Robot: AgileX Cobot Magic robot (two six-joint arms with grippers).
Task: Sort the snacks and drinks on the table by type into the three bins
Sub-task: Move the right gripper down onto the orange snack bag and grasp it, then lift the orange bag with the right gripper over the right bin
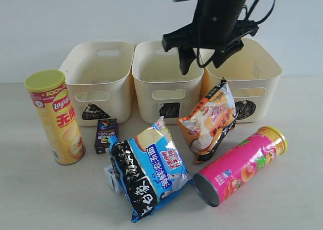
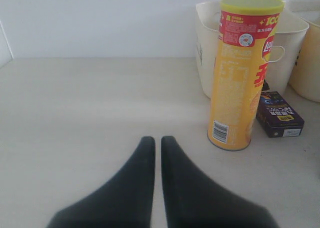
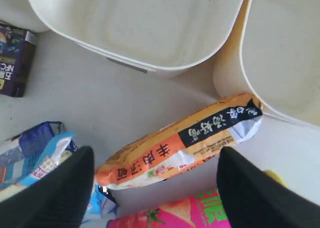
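Observation:
My right gripper point(image 1: 203, 64) point(image 3: 155, 155) hangs open above the orange-white foil bag point(image 1: 209, 121) point(image 3: 185, 140), which leans against the right bin point(image 1: 265, 86); nothing is between its fingers. The pink tube point(image 1: 242, 164) point(image 3: 175, 215) lies on its side beside that bag. A blue-black-white bag point(image 1: 149, 169) partly covers the white and blue carton point(image 1: 112, 178). The yellow Lay's tube point(image 1: 55, 116) point(image 2: 245, 73) stands upright with the dark purple carton point(image 1: 106, 135) point(image 2: 279, 115) next to it. My left gripper point(image 2: 157, 140) is shut and empty, well above the table, apart from the tube.
The three cream bins stand side by side at the back: left bin point(image 1: 81, 83), middle bin point(image 1: 146, 89) and the right one. The table point(image 1: 282, 205) stretches bare to the left in the left wrist view. A pale wall rises behind the bins.

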